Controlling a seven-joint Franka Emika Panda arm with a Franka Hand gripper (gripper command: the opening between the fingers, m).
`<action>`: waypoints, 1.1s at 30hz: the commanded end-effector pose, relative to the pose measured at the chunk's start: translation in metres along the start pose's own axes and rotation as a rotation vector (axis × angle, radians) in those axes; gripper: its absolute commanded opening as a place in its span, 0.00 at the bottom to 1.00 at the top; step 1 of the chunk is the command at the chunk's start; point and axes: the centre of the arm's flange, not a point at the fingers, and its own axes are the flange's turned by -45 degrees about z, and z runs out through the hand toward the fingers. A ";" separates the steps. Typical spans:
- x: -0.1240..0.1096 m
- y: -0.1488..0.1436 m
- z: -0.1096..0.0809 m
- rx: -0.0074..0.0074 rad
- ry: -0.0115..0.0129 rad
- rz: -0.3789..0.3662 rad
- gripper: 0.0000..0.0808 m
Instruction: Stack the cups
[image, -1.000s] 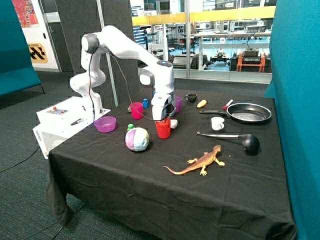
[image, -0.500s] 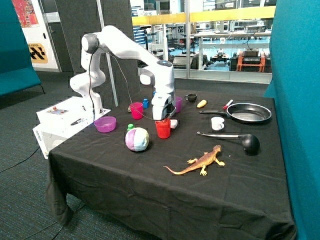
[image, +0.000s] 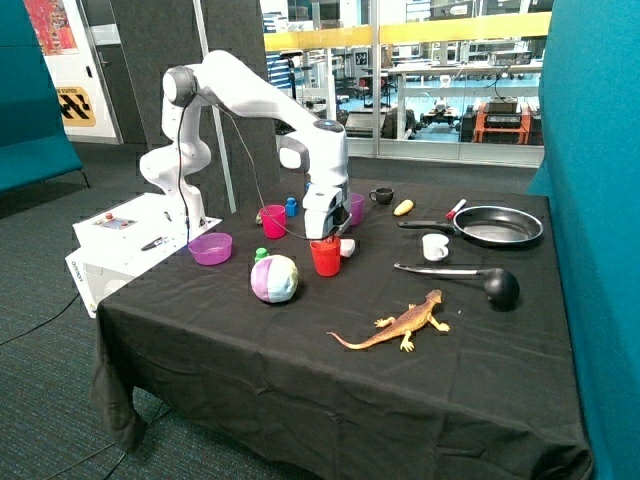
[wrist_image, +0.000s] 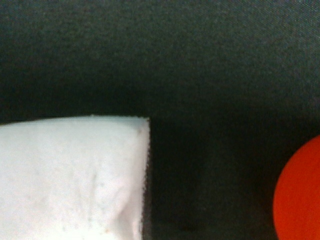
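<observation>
- Right now the gripper (image: 326, 240) sits at the rim of the red cup (image: 325, 258), pointing straight down from the white arm (image: 260, 95); whether it is clenched on the cup or released cannot be told.
- The red cup stands upright on the desk (image: 300, 350), just beside a striped pastel ball (image: 274, 278) and near a small white object (image: 347, 247).
- The magenta-pink cup (image: 273, 221) stands upright further back, apart from the red one, with a small blue object (image: 292, 207) just behind it.
- The translucent purple cup (image: 355, 208) stands behind the arm's wrist, partly hidden by it. None of the three cups is stacked in another.
- The wide purple bowl (image: 210, 248) sits near the desk's edge by the robot's base.
- Elsewhere on the black cloth: an orange toy lizard (image: 395, 325), a black ladle (image: 470, 278), a white mug (image: 435, 246), a black frying pan (image: 495, 226), a black mug (image: 382, 196) and a yellow object (image: 403, 207).
- The wrist view shows black cloth, a white block (wrist_image: 70, 175) and a sliver of the red cup (wrist_image: 300, 195) at the edge.
</observation>
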 end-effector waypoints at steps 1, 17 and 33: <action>-0.003 0.001 0.000 -0.0015 -0.0019 -0.004 0.00; -0.013 -0.007 -0.020 -0.0015 -0.0019 -0.007 0.00; -0.037 -0.026 -0.049 -0.0014 -0.0019 -0.054 0.00</action>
